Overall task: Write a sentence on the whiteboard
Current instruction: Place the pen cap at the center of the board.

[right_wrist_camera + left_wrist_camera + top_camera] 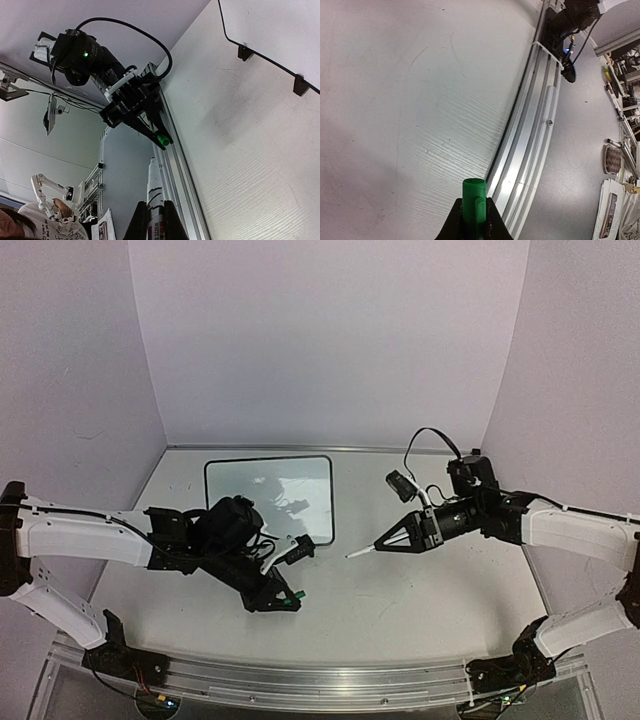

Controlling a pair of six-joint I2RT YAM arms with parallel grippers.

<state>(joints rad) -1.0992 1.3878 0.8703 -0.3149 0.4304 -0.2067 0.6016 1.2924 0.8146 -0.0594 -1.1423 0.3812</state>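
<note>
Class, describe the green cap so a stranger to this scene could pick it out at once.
Find the whiteboard lying at the back of the table. Just in front of its near edge, the left gripper is shut on a short cap. Its bright green sets it apart from the white marker in the right gripper.

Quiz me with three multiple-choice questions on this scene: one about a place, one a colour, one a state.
1. Where is the whiteboard? A left of the middle of the table B against the right wall C off it entirely
2. The cap in the left gripper is: A red B green C blue
3. The right gripper is: A open, empty B shut on the cap C shut on the marker

1 A, the top view shows it there. 2 B, green shows in its grip. 3 C, the white barrel is clamped in it.
</note>
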